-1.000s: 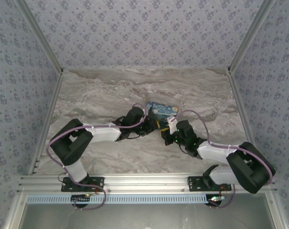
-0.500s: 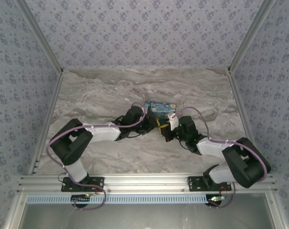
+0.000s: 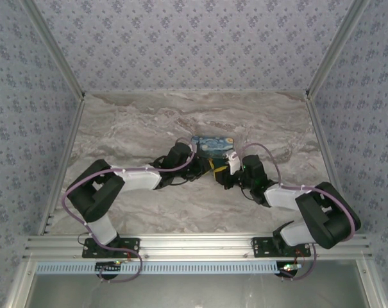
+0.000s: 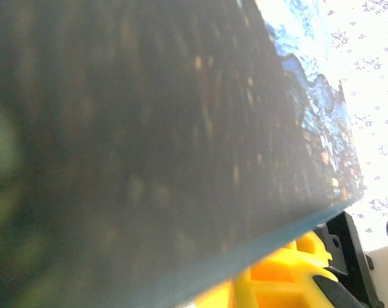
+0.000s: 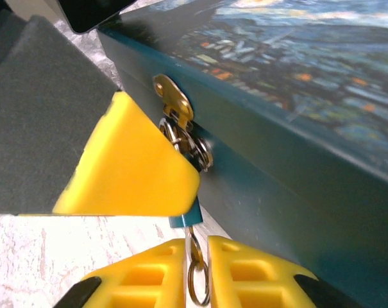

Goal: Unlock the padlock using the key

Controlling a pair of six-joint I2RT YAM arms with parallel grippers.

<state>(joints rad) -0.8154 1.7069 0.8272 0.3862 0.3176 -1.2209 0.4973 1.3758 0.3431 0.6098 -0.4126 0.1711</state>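
The padlock (image 5: 184, 220) is teal and hangs from the brass hasp (image 5: 170, 96) on the front of the starry-night box (image 5: 296, 128). Just its bottom edge shows below a yellow finger (image 5: 129, 160) of my left gripper (image 3: 204, 168), which is closed over the lock. The key (image 5: 194, 247) sticks out of the lock's underside with its ring hanging. My right gripper (image 5: 196, 263) stands round the key, its fingers slightly apart with a gap beside the key. In the top view the right gripper (image 3: 222, 174) meets the left one at the box's (image 3: 213, 145) near side.
The box's dark side (image 4: 149, 141) is pressed close to the left wrist camera, with a yellow finger (image 4: 283, 273) below it. The marble table (image 3: 136, 122) lies between patterned walls. Both forearms angle in toward the middle.
My right arm has pushed in toward the box, which shifted a little left and back. The right fingers have parted slightly around the key. The left arm stays put.
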